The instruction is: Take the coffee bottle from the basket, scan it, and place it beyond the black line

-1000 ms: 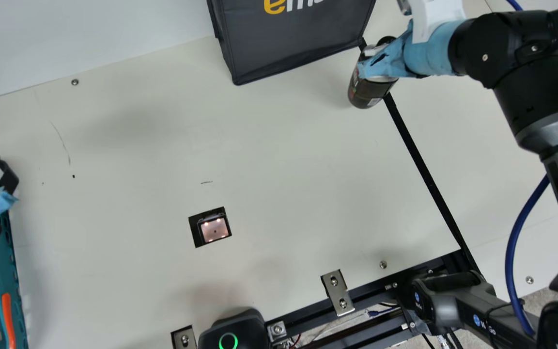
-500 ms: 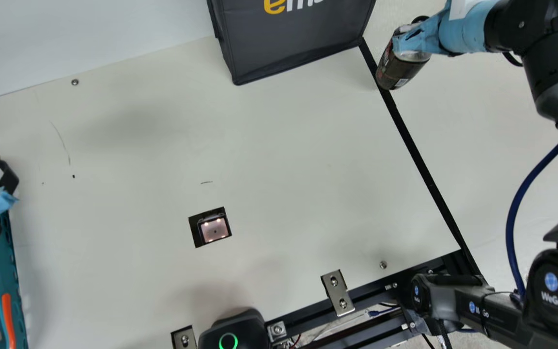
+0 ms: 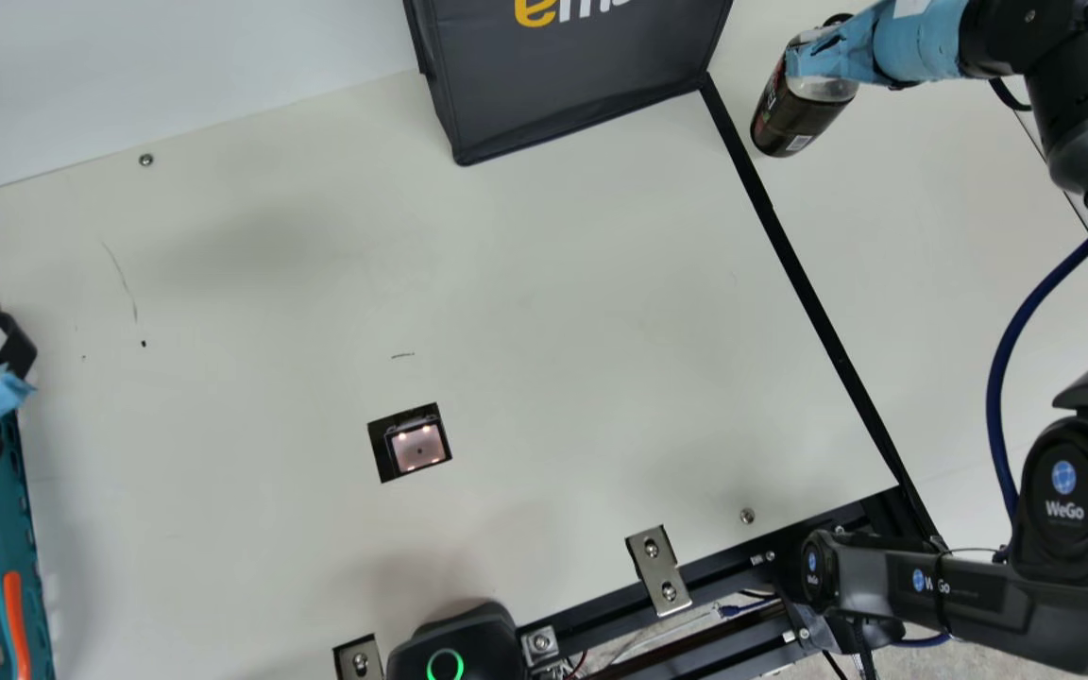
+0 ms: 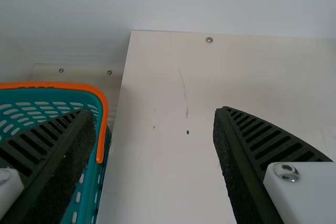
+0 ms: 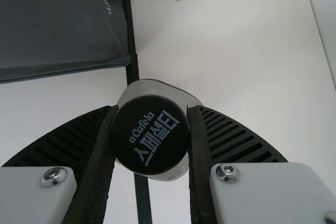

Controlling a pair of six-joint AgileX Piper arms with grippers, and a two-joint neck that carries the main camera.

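Inspecting the main view, I find the coffee bottle (image 3: pixel 794 109) just beyond the black line (image 3: pixel 818 312), on the side away from the scanner window (image 3: pixel 416 446), clamped in my right claw (image 3: pixel 820 47). I judge placing to be in hand, the scan presumed done though unconfirmed. The tape-wrapped finger covers part of the bottle's upper end; whether its base touches the table cannot be determined.

Left wrist view: my left claw (image 4: pixel 154 114) stands apart, nothing between its fingers, on the scanner's side of the line. The teal basket (image 4: pixel 52 84) is cut off.

Right wrist view: my fingers press the black cap (image 5: pixel 151 135) from both sides; the bottle's body hides part of the line. Next move, in my judgement: settle the base fully past the line, then release.
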